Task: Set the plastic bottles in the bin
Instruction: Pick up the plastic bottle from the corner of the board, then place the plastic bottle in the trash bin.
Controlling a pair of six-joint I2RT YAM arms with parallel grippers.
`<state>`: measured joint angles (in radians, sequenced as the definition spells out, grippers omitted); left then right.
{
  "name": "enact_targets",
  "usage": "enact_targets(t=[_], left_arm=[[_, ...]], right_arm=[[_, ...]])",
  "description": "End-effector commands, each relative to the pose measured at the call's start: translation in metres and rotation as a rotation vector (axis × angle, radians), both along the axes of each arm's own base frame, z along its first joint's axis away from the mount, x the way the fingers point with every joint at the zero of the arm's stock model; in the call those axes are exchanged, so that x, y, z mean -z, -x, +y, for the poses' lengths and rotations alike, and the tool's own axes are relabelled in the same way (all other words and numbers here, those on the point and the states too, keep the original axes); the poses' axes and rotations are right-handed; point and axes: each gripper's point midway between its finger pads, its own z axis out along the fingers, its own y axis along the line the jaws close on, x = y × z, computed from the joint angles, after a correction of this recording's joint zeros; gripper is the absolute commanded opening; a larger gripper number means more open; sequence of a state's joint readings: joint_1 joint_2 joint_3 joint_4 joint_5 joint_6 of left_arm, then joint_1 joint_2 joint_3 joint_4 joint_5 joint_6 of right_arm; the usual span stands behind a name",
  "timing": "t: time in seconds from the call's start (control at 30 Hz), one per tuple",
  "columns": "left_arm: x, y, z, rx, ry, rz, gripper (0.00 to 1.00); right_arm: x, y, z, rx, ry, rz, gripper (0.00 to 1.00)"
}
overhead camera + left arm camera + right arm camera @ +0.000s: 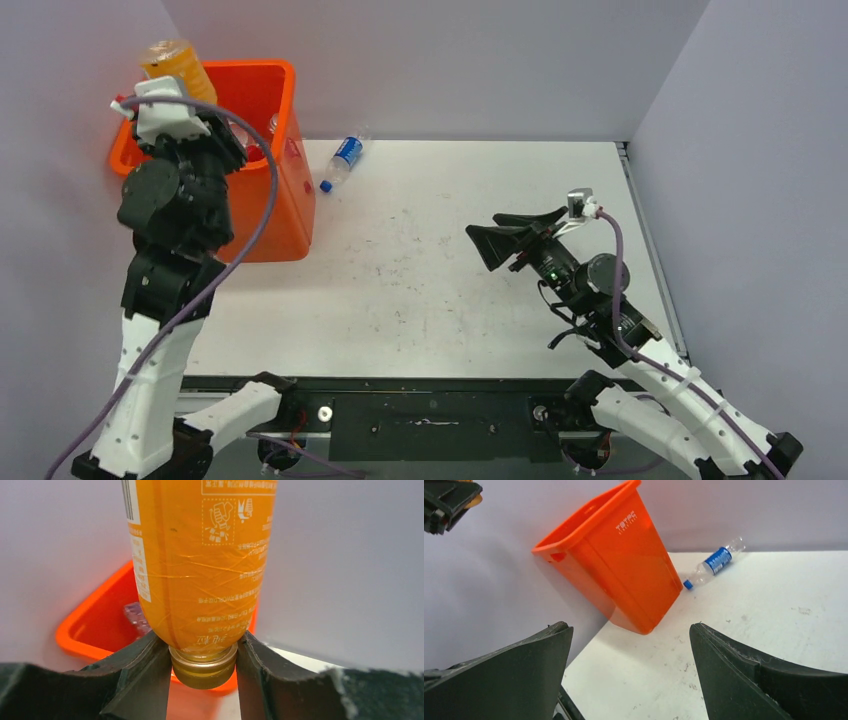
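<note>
- Orange plastic forms the bin (288, 200), a tall square tub with a thick rolled rim and smooth glossy walls that taper toward the base; it stands at the far left corner of the table (450, 300).
- Inside the bin, some clear crumpled plastic (135, 616) is seen against the orange wall; how many bottles lie there cannot be told.
- An orange bottle (200, 570) is pinched at its neck by the left gripper (201, 645), one black finger pressed against each side just above the golden-brown cap.
- That bottle is raised above the left side of the bin, its body pointing away from the gripper; its label is a thin, wrinkled orange film with white print and a barcode.
- A clear bottle with a blue label (343, 158) and a blue cap lies on its side on the table near the far edge, just beside the bin's right wall, its cap end toward the bin.
- The right gripper (500, 232) is spread wide with nothing between its black wedge-shaped fingers; it is held over the right half of the table, well apart from the blue-labelled bottle and facing the bin.
- The table top is white, flat and matt, marked with faint grey scuffs.
</note>
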<state>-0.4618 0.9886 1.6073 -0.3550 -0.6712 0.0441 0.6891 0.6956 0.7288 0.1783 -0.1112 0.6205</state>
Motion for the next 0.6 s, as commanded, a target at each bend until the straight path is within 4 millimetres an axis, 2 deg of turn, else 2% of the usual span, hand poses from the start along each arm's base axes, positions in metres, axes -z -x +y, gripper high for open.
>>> enact_targets(t=[0.0, 0.03, 0.1, 0.13, 0.2, 0.27, 0.33, 0.43, 0.5, 0.57], left_arm=[[0.025, -0.057, 0.032, -0.111, 0.009, 0.118, 0.00], [0.022, -0.070, 0.041, -0.127, 0.041, 0.103, 0.00], [0.024, -0.098, 0.071, -0.175, 0.118, 0.092, 0.00], [0.018, -0.106, 0.088, -0.209, 0.156, 0.082, 0.06], [0.020, -0.124, 0.110, -0.278, 0.182, 0.093, 0.55], [0.009, -0.124, 0.115, -0.317, 0.181, 0.058, 1.00], [-0.009, -0.113, 0.106, -0.307, 0.168, -0.020, 0.96], [-0.040, -0.086, 0.074, -0.247, 0.117, -0.114, 0.96], [-0.052, -0.065, 0.054, -0.194, 0.105, -0.153, 0.96], [-0.055, -0.040, 0.027, -0.079, 0.112, -0.192, 0.96]], right_arm=[[0.005, -0.010, 0.006, 0.014, 0.001, 0.020, 0.90], [0.006, -0.012, 0.009, 0.008, -0.002, 0.028, 0.90], [0.009, -0.014, 0.015, -0.008, -0.005, 0.043, 0.90], [0.011, -0.016, 0.017, -0.014, -0.003, 0.053, 0.90], [0.017, -0.020, 0.022, -0.019, 0.005, 0.074, 0.90], [0.022, -0.026, 0.024, -0.007, 0.010, 0.088, 0.90], [0.026, -0.032, 0.026, 0.009, 0.009, 0.091, 0.90], [0.039, -0.046, 0.034, 0.023, -0.004, 0.130, 0.90], [0.050, -0.056, 0.041, 0.030, -0.022, 0.159, 0.90], [0.068, -0.071, 0.055, 0.027, -0.035, 0.205, 0.90]])
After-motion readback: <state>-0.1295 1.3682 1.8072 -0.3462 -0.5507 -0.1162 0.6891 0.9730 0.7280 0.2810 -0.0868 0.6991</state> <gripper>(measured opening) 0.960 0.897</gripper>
